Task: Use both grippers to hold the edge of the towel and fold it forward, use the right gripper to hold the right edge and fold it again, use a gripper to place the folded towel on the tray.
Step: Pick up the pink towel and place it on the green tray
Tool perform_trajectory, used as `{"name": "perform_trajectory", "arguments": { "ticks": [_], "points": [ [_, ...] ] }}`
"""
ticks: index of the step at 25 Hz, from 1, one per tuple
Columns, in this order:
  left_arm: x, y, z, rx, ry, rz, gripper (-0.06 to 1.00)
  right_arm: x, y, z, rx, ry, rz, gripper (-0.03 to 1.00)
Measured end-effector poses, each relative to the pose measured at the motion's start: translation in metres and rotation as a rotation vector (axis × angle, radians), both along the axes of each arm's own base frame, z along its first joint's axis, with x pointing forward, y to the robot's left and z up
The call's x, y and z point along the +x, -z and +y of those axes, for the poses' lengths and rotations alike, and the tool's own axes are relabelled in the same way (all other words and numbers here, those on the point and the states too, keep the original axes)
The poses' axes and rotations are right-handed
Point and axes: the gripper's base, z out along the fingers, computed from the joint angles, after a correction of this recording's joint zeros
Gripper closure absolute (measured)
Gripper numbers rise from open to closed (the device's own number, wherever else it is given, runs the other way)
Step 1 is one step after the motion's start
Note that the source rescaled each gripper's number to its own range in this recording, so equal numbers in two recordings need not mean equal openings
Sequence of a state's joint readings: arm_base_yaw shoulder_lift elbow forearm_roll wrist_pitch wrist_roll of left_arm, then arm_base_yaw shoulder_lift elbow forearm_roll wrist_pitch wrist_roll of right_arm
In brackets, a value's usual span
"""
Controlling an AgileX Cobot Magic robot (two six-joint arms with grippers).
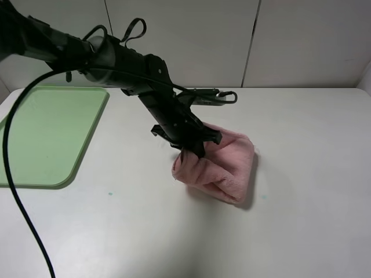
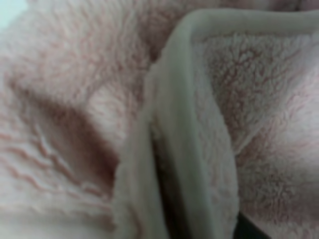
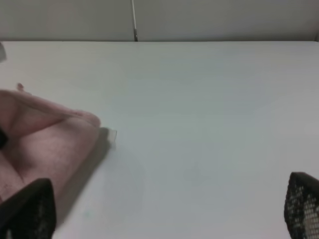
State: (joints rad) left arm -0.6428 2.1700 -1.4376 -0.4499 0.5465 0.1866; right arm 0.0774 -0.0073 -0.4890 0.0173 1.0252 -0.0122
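The pink towel [image 1: 223, 165] lies bunched and folded on the white table [image 1: 301, 174], well to the right of the green tray [image 1: 49, 133], with bare tabletop between the two. Its left upper corner is pulled up into a peak, and the left gripper [image 1: 194, 149] sits exactly on that peak, with its fingers closed on the cloth at the corner nearest the tray. The black left arm [image 1: 116, 61] comes in from the upper left, passes above the far right corner of the tray, and slopes down to the towel. In the left wrist view the towel [image 2: 89, 99] fills almost the whole picture: fluffy pink pile with a smooth hemmed edge [image 2: 192, 124] running close past the lens, so the cloth is right up against this gripper.

The right gripper [image 3: 164, 211] is away from the towel. In the right wrist view its two dark fingertips [image 3: 30, 209] stand wide apart at either side, with only bare table [image 3: 209, 109] between them; nothing is held. The towel [image 3: 50, 144] shows just beside one of these fingertips, resting on the table, on the side toward the tray. The right arm itself does not appear in the high view.
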Motion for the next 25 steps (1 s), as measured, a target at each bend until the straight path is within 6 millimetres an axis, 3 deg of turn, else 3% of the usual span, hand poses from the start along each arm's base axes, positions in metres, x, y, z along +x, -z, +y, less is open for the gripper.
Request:
{"name": "perform_trajectory", "arguments": {
  "ticks": [14, 25],
  "points": [
    [0.034, -0.038, 0.081, 0.112, -0.087, -0.008, 0.81, 0.000, 0.000, 0.000, 0.001, 0.000, 0.000, -0.03],
    [0.057, -0.045, 0.156, 0.219, -0.211, 0.014, 0.81, 0.000, 0.000, 0.000, 0.001, 0.000, 0.000, -0.03]
  ]
}}
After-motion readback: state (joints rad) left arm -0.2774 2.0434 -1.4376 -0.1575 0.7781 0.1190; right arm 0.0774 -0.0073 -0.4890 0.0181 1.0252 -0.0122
